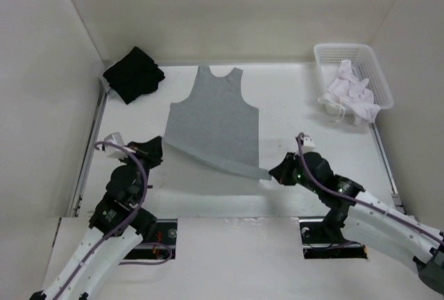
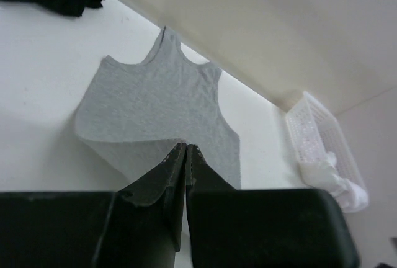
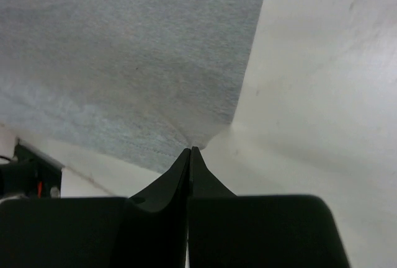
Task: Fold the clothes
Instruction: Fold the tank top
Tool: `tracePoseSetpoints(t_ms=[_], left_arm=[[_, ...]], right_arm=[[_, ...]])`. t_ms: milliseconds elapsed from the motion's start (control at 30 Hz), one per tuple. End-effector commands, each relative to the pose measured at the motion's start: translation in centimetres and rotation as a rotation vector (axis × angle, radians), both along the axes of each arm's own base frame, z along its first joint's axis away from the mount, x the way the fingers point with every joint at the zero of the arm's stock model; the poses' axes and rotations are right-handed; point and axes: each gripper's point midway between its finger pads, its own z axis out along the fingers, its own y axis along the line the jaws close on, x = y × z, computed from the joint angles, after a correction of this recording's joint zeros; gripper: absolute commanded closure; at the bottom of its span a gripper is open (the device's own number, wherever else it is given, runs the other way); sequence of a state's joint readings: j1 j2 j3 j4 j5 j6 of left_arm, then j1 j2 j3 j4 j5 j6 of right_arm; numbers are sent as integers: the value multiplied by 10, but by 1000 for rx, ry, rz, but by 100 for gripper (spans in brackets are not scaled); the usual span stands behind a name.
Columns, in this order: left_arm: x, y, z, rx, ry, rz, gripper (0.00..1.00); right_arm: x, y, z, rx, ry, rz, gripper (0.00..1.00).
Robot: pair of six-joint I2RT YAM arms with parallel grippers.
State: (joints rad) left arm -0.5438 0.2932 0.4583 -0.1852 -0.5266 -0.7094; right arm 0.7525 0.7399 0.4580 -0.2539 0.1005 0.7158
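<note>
Now, both hem corners pinched tight.
My left gripper (image 1: 161,148) and right gripper (image 1: 272,173) are clamped shut on the bottom corners of the grey shirt (image 1: 215,116); hem raised, neck end flat on the table (image 1: 291,112).

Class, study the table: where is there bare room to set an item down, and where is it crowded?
Bare table lies between the grey shirt and the white basket, and left of the shirt, in front of the black garment. The near edge is crowded: the left gripper and right gripper each pinch a hem corner, lifting it.
</note>
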Motion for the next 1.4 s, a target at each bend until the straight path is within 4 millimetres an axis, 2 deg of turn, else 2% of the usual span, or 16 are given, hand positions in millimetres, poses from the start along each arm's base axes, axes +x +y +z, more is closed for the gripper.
tracePoseSetpoints(t_ms=[0, 67, 167, 233, 300, 433, 533, 567, 633, 767, 933, 1033, 1167, 1233, 1300, 1367], left_arm=[[-22, 9, -46, -96, 149, 33, 100], [-28, 16, -53, -133, 167, 63, 100], [-26, 23, -51, -135, 172, 110, 99], [-19, 26, -49, -122, 177, 144, 99], [-8, 26, -47, -108, 178, 175, 99], [37, 25, -26, -66, 112, 242, 99], [84, 28, -13, -34, 87, 281, 99], [102, 29, -13, -35, 94, 284, 99], [137, 32, -16, -47, 113, 289, 100], [195, 40, -18, -64, 119, 321, 100], [269, 36, -21, -28, 118, 325, 100], [314, 32, -30, -23, 121, 308, 100], [365, 27, -56, 6, 157, 301, 96], [380, 31, -68, 6, 188, 306, 88], [380, 34, -60, 0, 175, 316, 72], [368, 31, -33, -1, 113, 301, 61]], right_arm=[[-24, 4, -6, 142, 60, -61, 100], [-43, 4, -12, 181, 92, -54, 100], [-52, 1, -8, 199, 98, -68, 100], [-48, 3, 1, 175, 76, -60, 100], [-31, 6, 18, 146, 28, -68, 100], [34, 7, 49, 85, -74, -120, 100], [92, 8, 74, 106, -127, -143, 100], [120, 4, 81, 111, -134, -169, 100], [157, 4, 90, 116, -140, -182, 100], [234, 6, 91, 127, -127, -214, 100], [311, 5, 95, 150, -134, -238, 100], [354, -2, 87, 162, -123, -257, 100], [405, -8, 73, 209, -114, -291, 98], [424, -3, 68, 238, -120, -286, 84], [430, 1, 71, 252, -134, -282, 63], [421, -2, 80, 244, -145, -285, 56]])
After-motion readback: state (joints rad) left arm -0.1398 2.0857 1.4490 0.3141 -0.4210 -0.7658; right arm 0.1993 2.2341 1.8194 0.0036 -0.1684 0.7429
